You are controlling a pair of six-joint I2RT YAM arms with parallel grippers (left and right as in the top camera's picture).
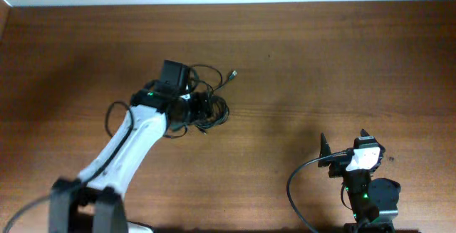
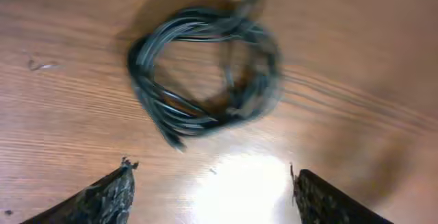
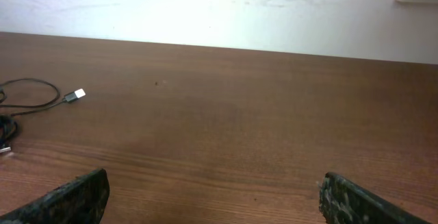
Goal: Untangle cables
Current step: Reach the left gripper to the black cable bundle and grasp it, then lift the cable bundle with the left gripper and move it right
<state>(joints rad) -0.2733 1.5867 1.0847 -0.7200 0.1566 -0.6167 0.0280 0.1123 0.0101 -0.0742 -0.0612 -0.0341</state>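
Note:
The cables (image 1: 211, 109) are a bundle of thin black cords lying coiled on the wooden table, with one loose strand ending in a small plug (image 1: 233, 74) at the upper right. In the left wrist view the coil (image 2: 205, 73) lies on the wood just ahead of the fingers. My left gripper (image 2: 211, 179) is open and empty, hovering above the table next to the coil. My right gripper (image 3: 213, 183) is open and empty, far to the right near the table's front edge. The plug end (image 3: 76, 94) and a cord loop show at the left of the right wrist view.
A thicker black cable (image 1: 296, 190) curves from the right arm's base. Another runs along the left arm (image 1: 112, 115). A white wall (image 3: 219, 5) rises behind the table's far edge.

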